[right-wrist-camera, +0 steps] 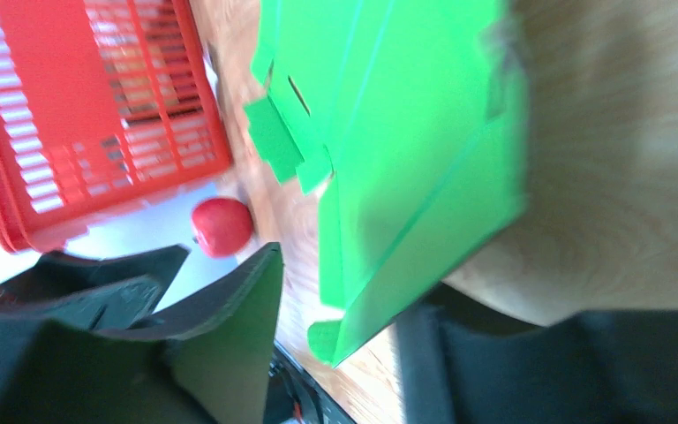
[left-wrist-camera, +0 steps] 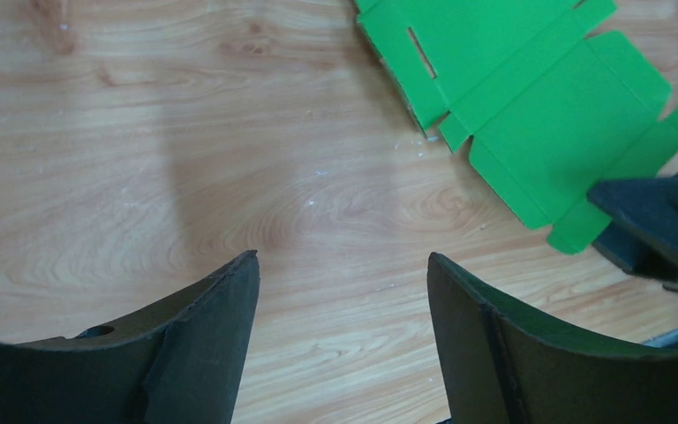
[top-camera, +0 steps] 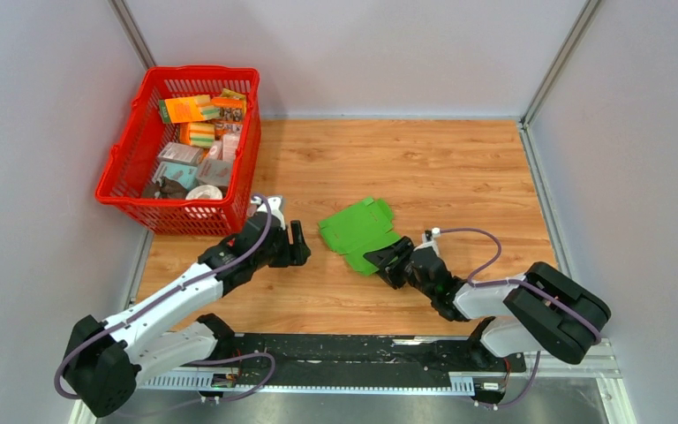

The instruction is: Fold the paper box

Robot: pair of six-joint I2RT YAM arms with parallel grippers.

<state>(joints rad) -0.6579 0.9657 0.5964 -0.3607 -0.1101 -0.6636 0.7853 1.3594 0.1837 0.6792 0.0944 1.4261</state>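
Note:
The paper box (top-camera: 357, 228) is a flat bright green die-cut sheet with flaps, lying on the wood table near its middle. My right gripper (top-camera: 381, 259) sits low at the sheet's near right corner. In the right wrist view its jaws (right-wrist-camera: 349, 291) stand open, and the lifted corner of the box (right-wrist-camera: 406, 132) lies between them, unclamped. My left gripper (top-camera: 298, 240) hovers low just left of the sheet. It is open (left-wrist-camera: 342, 261) over bare wood, with the box (left-wrist-camera: 538, 106) up and to the right and the right gripper's fingers (left-wrist-camera: 662, 221) at its far corner.
A red basket (top-camera: 124, 190) with several small packages stands at the back left. A red apple (right-wrist-camera: 222, 225) lies on the table in front of the basket; in the top view my left arm hides it. Grey walls close in the table on three sides.

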